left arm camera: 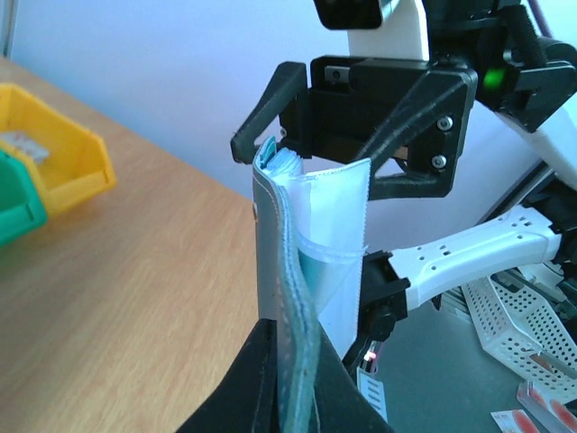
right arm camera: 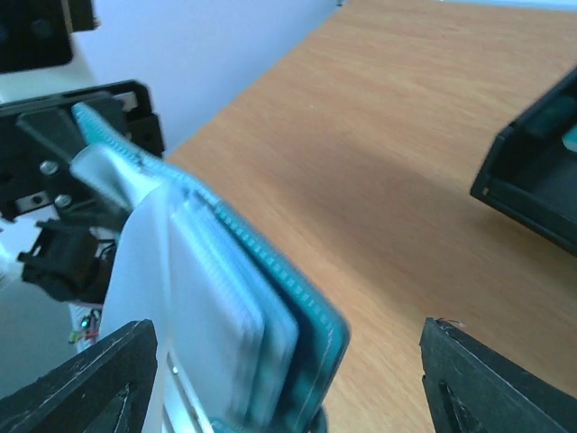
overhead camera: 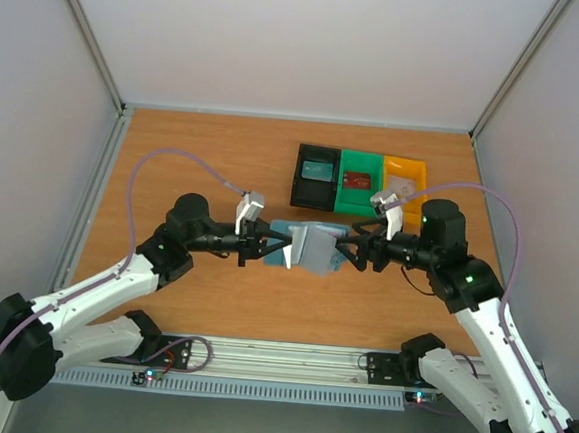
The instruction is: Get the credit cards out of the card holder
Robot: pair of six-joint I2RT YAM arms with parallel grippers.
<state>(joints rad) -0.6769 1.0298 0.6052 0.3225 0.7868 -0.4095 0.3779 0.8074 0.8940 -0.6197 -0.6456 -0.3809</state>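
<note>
Left pincer (left arm camera: 298, 363) tight on half-open blue-grey card holder (left arm camera: 278, 244), pale pockets inside.

**Arms.** Left arm (overhead camera: 93, 296) and right arm (overhead camera: 507, 362): white shell links joined by rounded black joint housings, with a bulky black housing at the outer end of each.

**Cabling.** One lilac cable per arm, the left cable (overhead camera: 174, 153) and the right cable (overhead camera: 494, 196), each running in a loose arc outside the links.

**Claws.** Left claw (overhead camera: 285, 246) and right claw (overhead camera: 340, 246): matt black, angular, two-fingered, with open triangular bracing. Two silver screws (left arm camera: 442, 122) show on the right claw's side plate.

**Fittings.** A white camera block (overhead camera: 250, 211) sits on each wrist. A green indicator light (overhead camera: 468, 280) is lit on the right arm. The base mounts (overhead camera: 411, 349) are black, with small red and green lights beside them.
</note>
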